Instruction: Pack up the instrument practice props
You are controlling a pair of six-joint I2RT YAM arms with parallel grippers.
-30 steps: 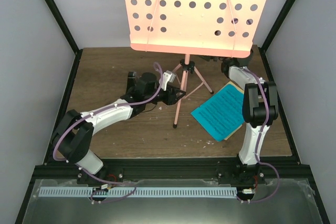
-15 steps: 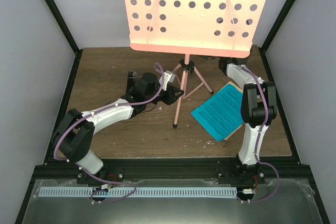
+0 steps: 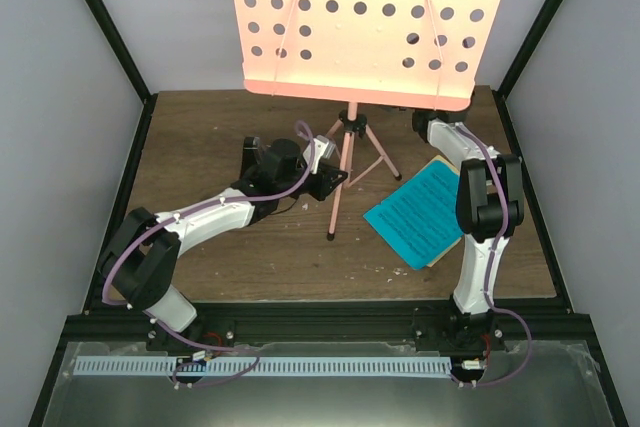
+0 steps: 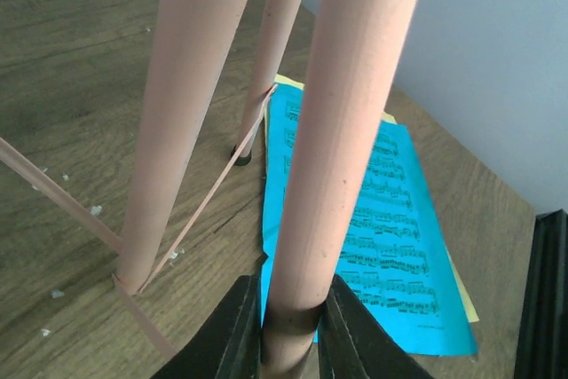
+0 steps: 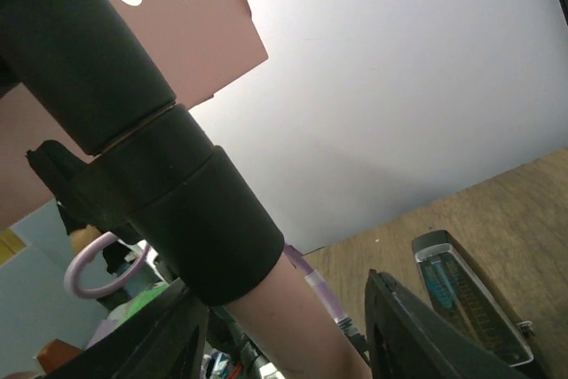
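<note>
Open tabletop left of tripod legs; perforated desk overhead, sheet-music pages right.

From above, the music stand runs off the top edge, and its desk hides the right fingers but not the metronome. The right arm covers one edge of the blue sheet, which leaves only slivers of the yellow sheet showing. The left wrist view cuts the stand's legs off above and shows only the tips of the left fingers. The right wrist view has a finger masking the metronome's near side and blurred clutter at lower left.
</note>
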